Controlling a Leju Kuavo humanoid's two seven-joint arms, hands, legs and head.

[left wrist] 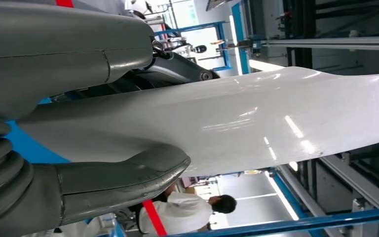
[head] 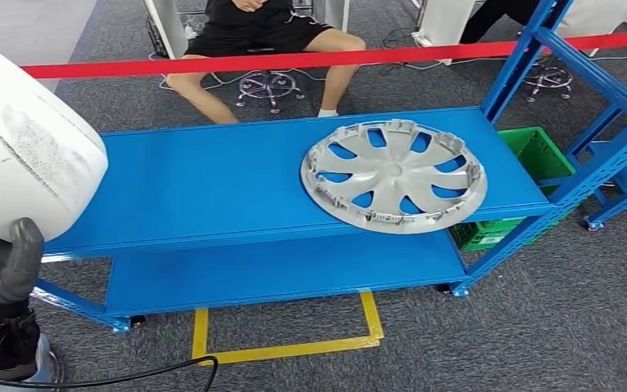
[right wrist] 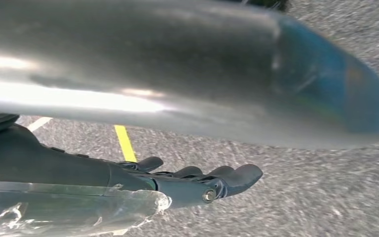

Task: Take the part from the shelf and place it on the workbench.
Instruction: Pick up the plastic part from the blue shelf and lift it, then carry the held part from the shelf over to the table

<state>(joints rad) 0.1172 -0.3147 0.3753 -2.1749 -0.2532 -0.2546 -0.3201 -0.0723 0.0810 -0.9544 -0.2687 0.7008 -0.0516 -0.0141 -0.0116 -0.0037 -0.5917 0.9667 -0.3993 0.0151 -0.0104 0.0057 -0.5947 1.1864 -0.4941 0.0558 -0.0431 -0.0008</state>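
Observation:
A large white glossy curved part [head: 24, 155] is up at the far left of the head view, held by my left hand [head: 4, 269], whose grey thumb presses on its lower edge. In the left wrist view the same white part [left wrist: 256, 118] sits gripped between the thumb [left wrist: 123, 177] and the fingers of my left hand [left wrist: 59, 54]. A silver hubcap [head: 393, 174] lies flat on the right half of the blue bench top [head: 204, 180]. My right hand [right wrist: 202, 180] hangs above the grey floor with its fingers stretched out and nothing in them.
The bench has a lower blue level [head: 277, 269]. A green crate [head: 531, 155] and blue rack uprights [head: 604, 122] stand on the right. Red barrier tape [head: 294, 59] runs behind the bench, with a seated person [head: 261, 33] beyond it. Yellow floor marking [head: 286, 349] lies in front.

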